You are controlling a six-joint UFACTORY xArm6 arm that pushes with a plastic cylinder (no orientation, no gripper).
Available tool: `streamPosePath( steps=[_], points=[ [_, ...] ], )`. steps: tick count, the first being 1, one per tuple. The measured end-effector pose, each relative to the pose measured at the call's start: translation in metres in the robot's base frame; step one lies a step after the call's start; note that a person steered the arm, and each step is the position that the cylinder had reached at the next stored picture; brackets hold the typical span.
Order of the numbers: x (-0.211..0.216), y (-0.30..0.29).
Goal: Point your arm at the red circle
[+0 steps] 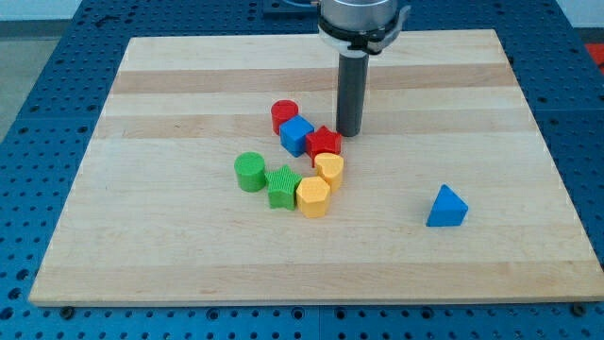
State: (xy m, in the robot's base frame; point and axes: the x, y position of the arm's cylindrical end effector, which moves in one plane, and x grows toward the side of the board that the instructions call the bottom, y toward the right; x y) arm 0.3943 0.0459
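The red circle [284,115] is a short red cylinder at the top of a cluster near the board's middle. It touches a blue cube [296,136] just below and to its right. My tip [349,132] stands on the board to the right of the red circle, a short gap away, and just above and to the right of a red star-shaped block [324,143], close to it or touching.
The cluster also holds a yellow heart-like block [329,170], a yellow hexagon [312,196], a green star [282,186] and a green cylinder [250,171]. A blue triangle [445,207] lies alone at the lower right. The wooden board [170,255] sits on a blue perforated table.
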Motion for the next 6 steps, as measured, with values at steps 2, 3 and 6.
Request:
streamPosePath(
  steps=[2, 3, 6],
  points=[
    [-0.088, -0.053],
    [-0.088, -0.082],
    [-0.031, -0.061]
  ],
)
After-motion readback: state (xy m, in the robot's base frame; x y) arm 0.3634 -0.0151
